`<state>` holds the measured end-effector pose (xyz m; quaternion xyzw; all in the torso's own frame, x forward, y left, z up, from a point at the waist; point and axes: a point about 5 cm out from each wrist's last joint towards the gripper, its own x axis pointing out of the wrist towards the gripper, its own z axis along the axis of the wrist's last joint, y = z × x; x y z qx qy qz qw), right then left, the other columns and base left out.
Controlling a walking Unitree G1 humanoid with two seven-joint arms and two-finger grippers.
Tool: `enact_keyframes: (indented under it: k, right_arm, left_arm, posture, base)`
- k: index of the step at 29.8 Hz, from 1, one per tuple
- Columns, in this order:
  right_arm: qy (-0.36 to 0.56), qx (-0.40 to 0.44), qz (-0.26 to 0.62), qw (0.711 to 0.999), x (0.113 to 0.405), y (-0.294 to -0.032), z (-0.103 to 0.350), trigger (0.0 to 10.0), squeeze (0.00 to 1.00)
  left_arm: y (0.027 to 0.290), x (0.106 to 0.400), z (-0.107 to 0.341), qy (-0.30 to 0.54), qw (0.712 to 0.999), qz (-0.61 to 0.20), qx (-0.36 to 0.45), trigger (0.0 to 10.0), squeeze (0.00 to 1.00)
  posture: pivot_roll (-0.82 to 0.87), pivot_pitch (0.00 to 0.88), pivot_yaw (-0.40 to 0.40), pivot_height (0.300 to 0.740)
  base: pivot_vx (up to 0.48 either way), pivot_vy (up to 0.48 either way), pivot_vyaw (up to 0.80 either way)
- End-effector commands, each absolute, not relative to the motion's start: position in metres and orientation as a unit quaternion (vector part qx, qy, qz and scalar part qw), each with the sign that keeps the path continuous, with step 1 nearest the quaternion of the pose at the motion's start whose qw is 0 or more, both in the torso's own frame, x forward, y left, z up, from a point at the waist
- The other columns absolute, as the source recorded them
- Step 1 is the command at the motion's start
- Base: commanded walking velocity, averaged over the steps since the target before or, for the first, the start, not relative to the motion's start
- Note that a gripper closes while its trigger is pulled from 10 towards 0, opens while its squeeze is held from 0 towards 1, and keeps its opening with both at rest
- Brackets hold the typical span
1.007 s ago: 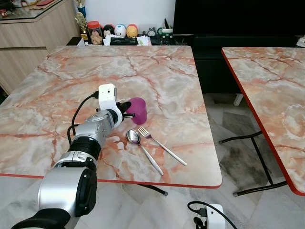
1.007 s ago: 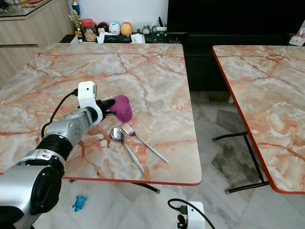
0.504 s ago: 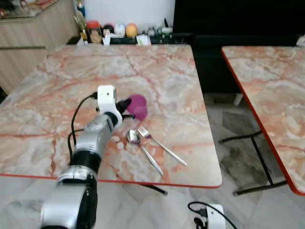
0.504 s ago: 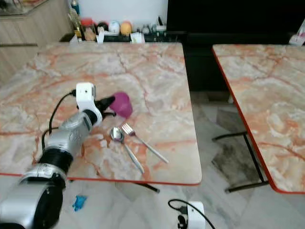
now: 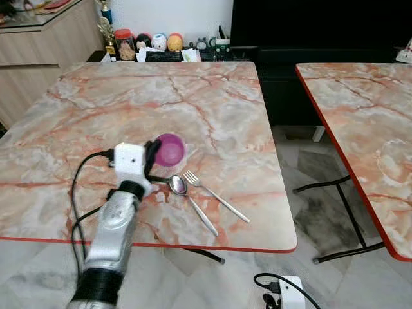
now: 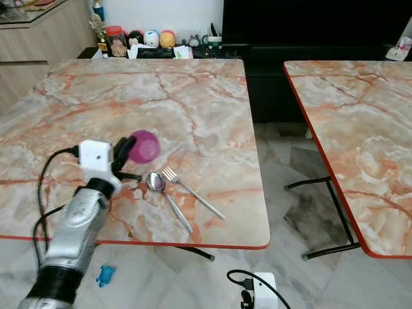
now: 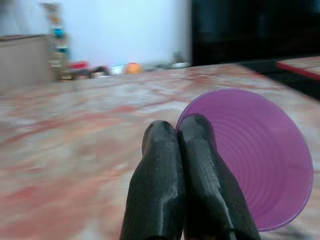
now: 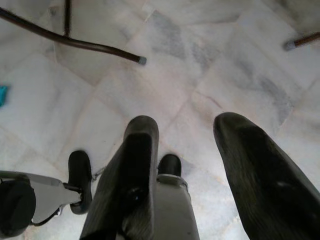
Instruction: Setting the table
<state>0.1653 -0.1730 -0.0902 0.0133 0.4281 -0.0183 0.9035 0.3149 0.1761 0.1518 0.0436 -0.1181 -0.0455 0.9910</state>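
Left gripper (image 5: 153, 156) is raised over the near-left part of the marble table (image 5: 212, 96), fingers (image 7: 172, 175) pressed together. In the left wrist view the purple cup (image 5: 170, 149) is seen tipped, mouth facing the camera, rim between the closed fingers. A wall of the cup is pinched between them, one finger inside and one outside. The cup lies to the right of and slightly beyond the fingertips, its long axis roughly in line with the fingers, not upright.

Just in front of the cup, slightly to the right, a spoon (image 5: 192, 201) and a fork (image 5: 214, 196) are laid side by side on the table, handles angled toward the near-right edge, bowl and tines near the cup.

Right gripper (image 8: 195, 160) hangs below table level over the tiled floor, fingers spread, nothing held.

Judgement: the left arm is far nearer; the cup needs righting and placing above the cutlery. Risk: the cup comes out of the fingers onto the spoon.
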Motion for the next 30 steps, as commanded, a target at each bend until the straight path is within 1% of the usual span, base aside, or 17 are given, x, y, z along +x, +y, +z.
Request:
enact_keyframes:
  k: [1,6,8,11,15,16,20,23,26,30]
  right_arm:
    - [0.433,0.022,-0.029,0.901,0.162,-0.174,-0.092,10.0,0.00]
    - [0.434,0.019,-0.026,0.900,0.162,-0.174,-0.092,10.0,0.00]
    - [0.433,0.019,-0.027,0.901,0.162,-0.175,-0.092,10.0,0.00]
    - [0.432,0.018,-0.031,0.901,0.162,-0.176,-0.091,10.0,0.00]
    - [0.434,0.022,-0.035,0.900,0.162,-0.177,-0.092,10.0,0.00]
    - [0.431,0.029,-0.039,0.901,0.161,-0.178,-0.092,10.0,0.00]
    - [0.430,0.032,-0.040,0.901,0.161,-0.178,-0.092,10.0,0.00]
    - [0.431,0.032,-0.041,0.901,0.160,-0.178,-0.092,10.0,0.00]
    - [0.432,0.035,-0.043,0.900,0.160,-0.177,-0.092,10.0,0.00]
    - [0.436,0.038,-0.043,0.898,0.157,-0.176,-0.093,10.0,0.00]
  left_arm:
    - [0.191,0.311,0.161,-0.143,0.988,-0.011,0.063,10.0,0.00]
    - [0.198,0.310,0.164,-0.150,0.986,0.001,0.078,10.0,0.00]
    - [0.203,0.299,0.161,-0.140,0.984,-0.036,0.107,10.0,0.00]
    - [0.208,0.293,0.157,-0.130,0.983,-0.040,0.120,10.0,0.00]
    - [0.204,0.289,0.155,-0.129,0.983,-0.050,0.121,10.0,0.00]
    - [0.194,0.288,0.155,-0.136,0.982,-0.055,0.115,10.0,0.00]
    - [0.182,0.290,0.157,-0.143,0.985,-0.048,0.089,10.0,0.00]
    - [0.180,0.294,0.158,-0.146,0.987,-0.031,0.063,10.0,0.00]
    - [0.177,0.296,0.160,-0.147,0.987,-0.030,0.057,10.0,0.00]
    - [0.177,0.295,0.159,-0.150,0.986,-0.032,0.064,10.0,0.00]
  posture:
    - [0.13,0.000,0.002,0.740]
    - [0.13,0.000,-0.003,0.740]
    - [0.11,0.000,-0.002,0.740]
    - [0.13,0.000,-0.006,0.740]
    - [0.13,0.000,-0.010,0.740]
    - [0.12,0.000,-0.019,0.740]
    - [0.12,0.000,-0.024,0.740]
    - [0.11,0.000,-0.020,0.740]
    - [0.11,0.000,-0.021,0.740]
    - [0.10,0.000,-0.019,0.740]
  base:
    - [0.000,0.000,0.00]
    - [0.000,0.000,0.00]
    - [0.000,0.000,0.00]
    - [0.000,0.000,0.00]
    - [0.000,0.000,0.00]
    - [0.000,0.000,0.00]
    - [0.000,0.000,0.00]
    - [0.000,0.000,0.00]
    - [0.000,0.000,0.00]
    - [0.000,-0.281,0.00]
